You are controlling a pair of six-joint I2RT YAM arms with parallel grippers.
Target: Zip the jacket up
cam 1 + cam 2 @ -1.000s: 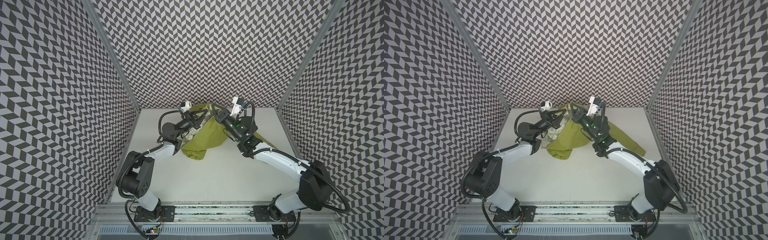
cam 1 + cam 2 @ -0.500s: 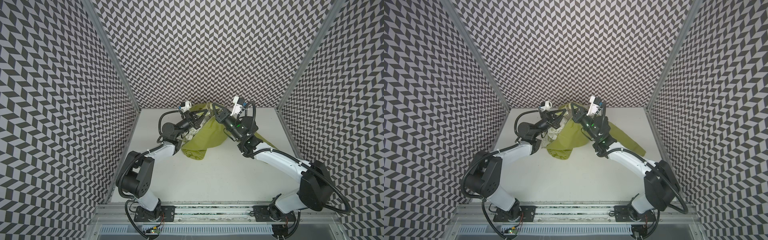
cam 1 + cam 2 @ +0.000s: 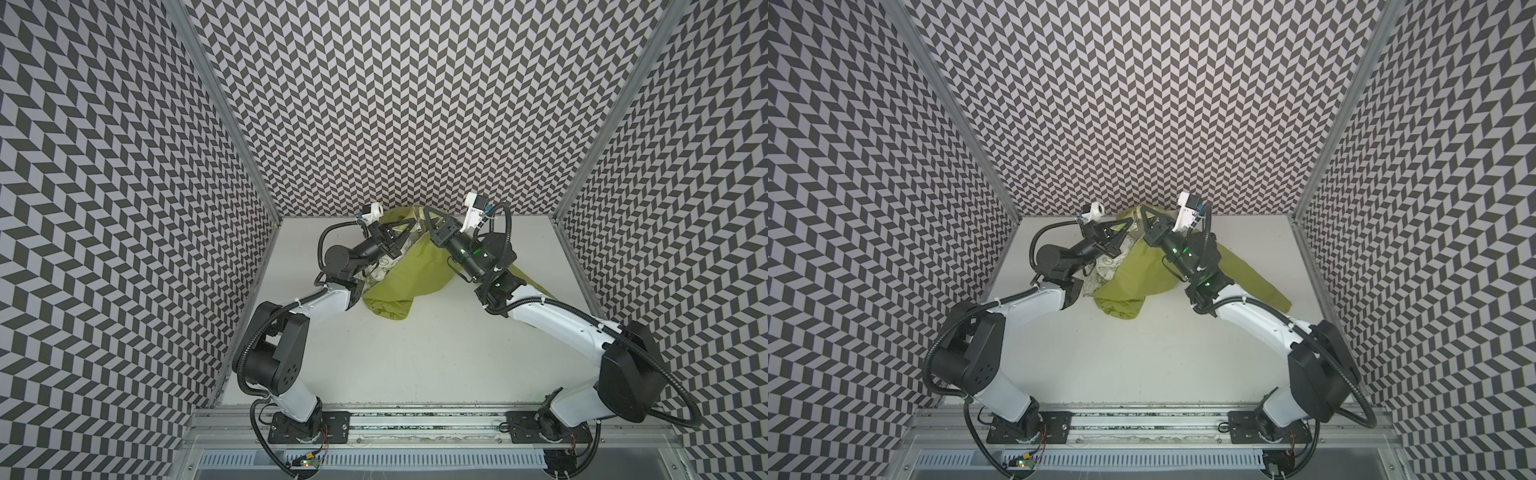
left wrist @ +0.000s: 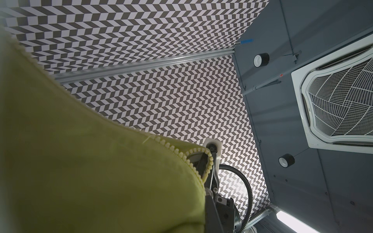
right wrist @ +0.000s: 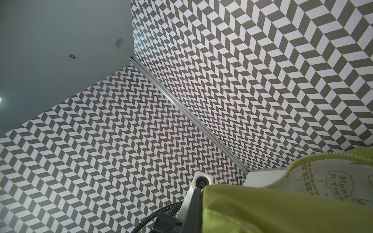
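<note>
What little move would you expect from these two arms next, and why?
Probably a slight drawing together. The left gripper and right gripper both pinch the jacket by a lifted edge, close together, so it hangs bunched and its zipper teeth curl, unjoined. Moving closer should help join them.

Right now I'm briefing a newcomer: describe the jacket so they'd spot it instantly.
On the white tabletop, look toward the chevron back wall, where the left gripper and right gripper meet. Both pinch the lime-green thin fabric jacket, the only cloth, edged with pale zipper teeth.
</note>
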